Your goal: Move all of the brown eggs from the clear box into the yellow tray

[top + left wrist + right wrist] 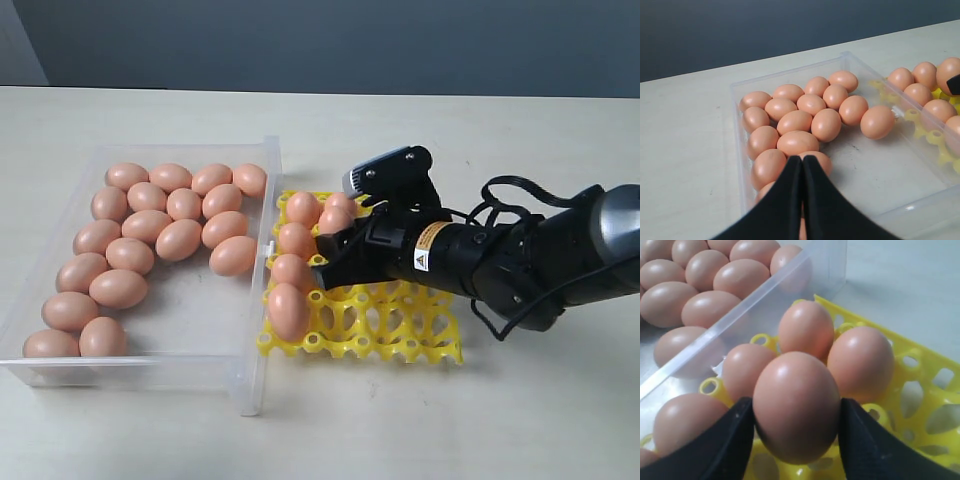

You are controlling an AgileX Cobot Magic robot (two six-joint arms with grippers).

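Most of the brown eggs (179, 240) lie in the clear box (190, 320), clustered on the side away from the right gripper (795, 402); roughly nineteen can be counted there. Only a small share has been transferred: about five eggs are seated in the yellow tray (400, 320), all in cups just ahead of and beside the right fingertips, along the tray edge next to the box. One further egg, the held egg (796, 390), is clamped between the two black fingers (735, 440) of the right gripper and is carried low over the tray, directly in front of the seated ones. The task is therefore judged to be at an early stage, with one placement in hand and the bulk of the transfer left to be done. The left gripper (801, 162) is seen with its fingers pressed together and nothing between them, poised above the box with eggs just beyond its tips.

In the exterior view the held egg is partly covered by the right gripper and the right arm (520, 260), as are the cups beneath them, so no exact tally of filled cups can be given. The held egg does not yet rest in a cup, since its underside is in full view above the tray in the right wrist view. The left arm is not shown in the exterior view.
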